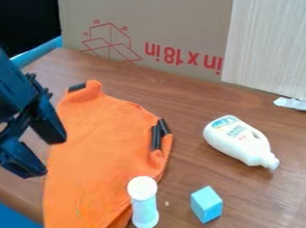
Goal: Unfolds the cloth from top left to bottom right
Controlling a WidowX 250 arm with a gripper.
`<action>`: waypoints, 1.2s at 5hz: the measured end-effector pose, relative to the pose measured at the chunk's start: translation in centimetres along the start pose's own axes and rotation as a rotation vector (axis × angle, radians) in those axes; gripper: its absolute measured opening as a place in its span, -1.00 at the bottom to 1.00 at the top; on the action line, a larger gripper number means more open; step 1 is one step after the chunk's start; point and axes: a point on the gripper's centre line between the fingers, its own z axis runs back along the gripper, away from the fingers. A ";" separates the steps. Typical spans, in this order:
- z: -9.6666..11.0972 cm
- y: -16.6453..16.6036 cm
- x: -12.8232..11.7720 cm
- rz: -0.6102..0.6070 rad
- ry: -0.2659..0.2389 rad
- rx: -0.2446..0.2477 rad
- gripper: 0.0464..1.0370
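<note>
Currently, I have the gripper (pixel 46 155) at the left side of the camera view, its jaws standing apart with no fabric between them. The fingertips lie across the left margin of the orange cloth (pixel 96 148); clearance above the fabric cannot be determined from this angle. I judge this position suitable for taking up an upper-left edge, since the open jaws can admit a single layer.

The cloth lies on the left half of the wooden table (pixel 180 100), long axis running from the top of the view to the bottom. Its right margin is bunched and a crease shows near the lower end, so I rate the unfolding as incomplete. A black piece (pixel 77 87) sits at the top corner, and a pair of black bars (pixel 160 135) rests at the right margin. These may serve as weights or markers; their function is unconfirmed. If loose, they could drag or slide during a pull.

The white-capped cylinder (pixel 144 203) stands upright against the lower right margin, in the path toward bottom right. Caution: a low sweep could topple it. Farther out are the blue cube (pixel 206 204) and the white bottle (pixel 240 141), lying on its side. A cardboard panel (pixel 112 21) bounds the rear.
</note>
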 end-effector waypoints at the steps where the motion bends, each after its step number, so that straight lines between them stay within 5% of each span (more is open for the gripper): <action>1: 1.6 1.7 0.4 0.054 -0.047 0.025 0.95; 2: 1.1 4.9 -1.0 0.176 -0.021 0.069 0.94; 4: -3.3 8.6 -3.3 0.265 0.110 0.149 0.93; 6: -7.0 9.4 -5.5 0.287 0.232 0.161 0.93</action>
